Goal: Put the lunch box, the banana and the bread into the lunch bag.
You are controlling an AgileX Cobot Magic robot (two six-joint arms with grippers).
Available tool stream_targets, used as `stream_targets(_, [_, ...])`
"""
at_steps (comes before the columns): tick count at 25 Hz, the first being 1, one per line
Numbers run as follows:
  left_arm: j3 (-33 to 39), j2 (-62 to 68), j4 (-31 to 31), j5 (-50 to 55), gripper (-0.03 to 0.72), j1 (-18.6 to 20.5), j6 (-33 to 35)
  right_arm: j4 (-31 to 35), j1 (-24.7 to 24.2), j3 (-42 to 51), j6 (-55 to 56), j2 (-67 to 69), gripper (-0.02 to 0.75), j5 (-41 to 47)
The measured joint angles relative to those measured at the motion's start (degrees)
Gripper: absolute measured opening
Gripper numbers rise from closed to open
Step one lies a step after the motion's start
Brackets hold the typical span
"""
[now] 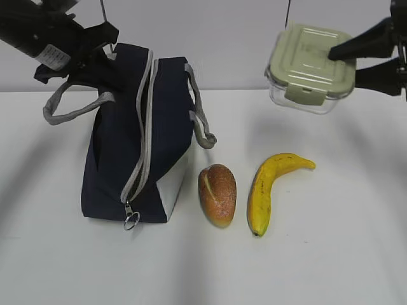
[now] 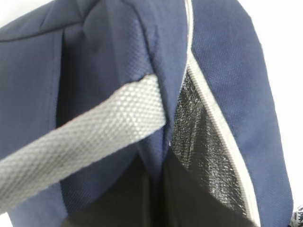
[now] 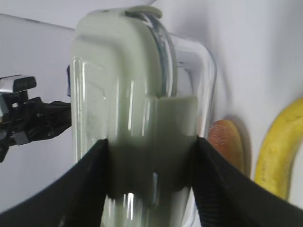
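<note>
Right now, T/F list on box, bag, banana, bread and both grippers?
1. The right gripper holds the box off the table. True.
2. The bread is inside the bag. False: it lies on the table beside the bag.
3. The banana lies right of the bread. True.
4. The bag's zipper is closed. False: it gapes, lining visible.
5. The left gripper is at the bag's upper left corner. True.
</note>
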Motion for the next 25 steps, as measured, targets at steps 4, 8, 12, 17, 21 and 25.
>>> stream_targets(4, [0.0,0.0,-1.2,0.0,-0.001,0.0,0.0,-0.4,5.7,-6.3,4.5,0.0,0.375,0.9])
stream_targets(8, [0.0,0.0,-2.4,0.0,-0.001,0.0,0.0,-0.5,10.8,-11.9,7.7,0.0,0.375,1.5])
stream_targets(12, [0.0,0.0,-2.4,0.1,-0.001,0.0,0.0,-1.8,15.0,-16.2,10.8,1.3,0.375,2.6])
stream_targets(17, [0.0,0.0,-2.4,0.1,-0.001,0.0,0.0,-2.8,19.6,-17.8,12.2,5.6,0.375,2.8])
stream_targets(21, [0.0,0.0,-2.4,0.1,-0.001,0.0,0.0,-3.5,22.5,-17.8,12.4,9.5,0.375,2.8])
stream_targets(25, [0.0,0.0,-2.4,0.1,-0.001,0.0,0.0,-5.7,24.4,-19.4,12.4,13.2,0.375,2.5])
